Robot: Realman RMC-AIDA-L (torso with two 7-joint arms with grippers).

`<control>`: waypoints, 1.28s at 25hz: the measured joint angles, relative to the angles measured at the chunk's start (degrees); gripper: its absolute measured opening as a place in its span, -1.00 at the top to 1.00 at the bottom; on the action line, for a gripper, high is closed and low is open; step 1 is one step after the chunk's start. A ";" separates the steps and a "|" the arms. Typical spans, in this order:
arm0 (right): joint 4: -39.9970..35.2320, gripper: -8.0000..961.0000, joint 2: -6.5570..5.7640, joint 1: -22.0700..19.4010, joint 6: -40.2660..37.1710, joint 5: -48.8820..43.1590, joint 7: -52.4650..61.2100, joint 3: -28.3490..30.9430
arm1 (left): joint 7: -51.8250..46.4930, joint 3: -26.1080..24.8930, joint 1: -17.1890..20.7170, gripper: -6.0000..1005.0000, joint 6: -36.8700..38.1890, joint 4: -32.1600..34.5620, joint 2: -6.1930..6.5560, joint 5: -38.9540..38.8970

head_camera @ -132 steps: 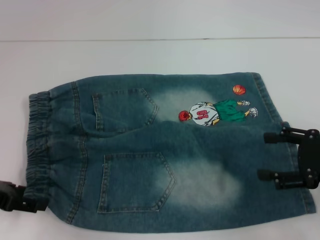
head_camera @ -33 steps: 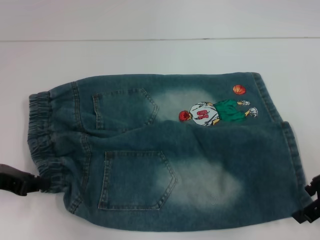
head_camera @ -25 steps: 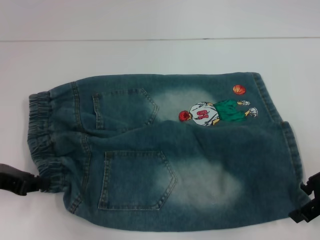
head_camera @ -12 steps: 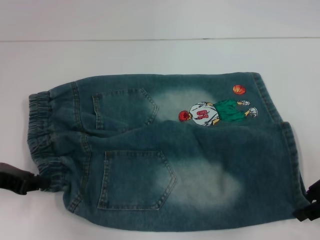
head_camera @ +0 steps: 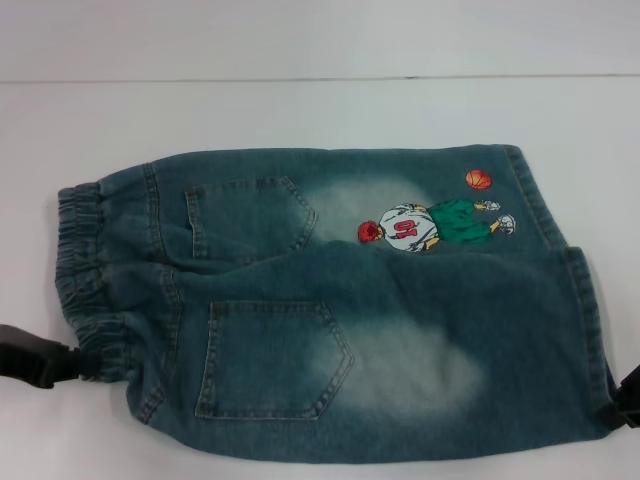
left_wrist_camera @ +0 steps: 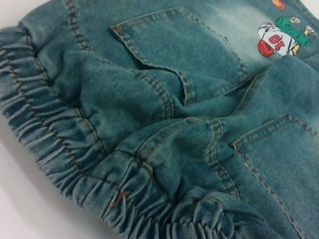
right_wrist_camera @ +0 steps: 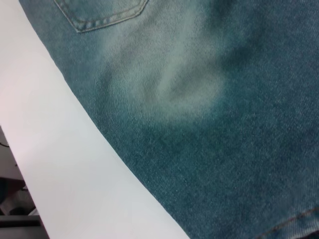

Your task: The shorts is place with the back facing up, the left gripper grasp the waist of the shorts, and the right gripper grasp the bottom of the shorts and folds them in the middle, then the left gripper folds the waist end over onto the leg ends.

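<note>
Left gripper (head_camera: 60, 365) at 8 o'clock of head view, black tip touching bunched elastic waistband (head_camera: 85, 290) near corner; finger spread cannot be told. Right gripper (head_camera: 630, 395) at 4 o'clock, only black sliver at frame edge, touching near leg hem (head_camera: 590, 330); finger spread cannot be told. Faded blue-green denim shorts (head_camera: 400, 340) lie flat on white table (head_camera: 300, 110), back pockets up, waist at 9 o'clock, legs at 3 o'clock. Embroidered basketball player patch (head_camera: 420, 225) on far leg.

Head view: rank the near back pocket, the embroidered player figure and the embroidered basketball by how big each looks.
1. Near back pocket, clearly largest.
2. Embroidered player figure.
3. Embroidered basketball, smallest.
All lie flat on the shorts, so nearness hardly skews this.
</note>
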 joint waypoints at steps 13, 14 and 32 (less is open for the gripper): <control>-4.09 0.93 -0.71 -2.33 -3.64 9.21 -6.84 4.09 | -0.01 -2.59 -0.41 0.87 1.71 0.86 0.42 -0.73; -5.27 0.93 -0.83 -2.68 -4.30 10.67 -7.53 5.30 | -0.01 -2.59 -0.41 0.87 1.71 0.86 0.42 -0.73; -6.25 0.93 -0.82 -1.53 14.06 25.26 -6.34 17.80 | -0.46 -9.05 -1.27 0.86 -2.29 0.64 2.83 -14.98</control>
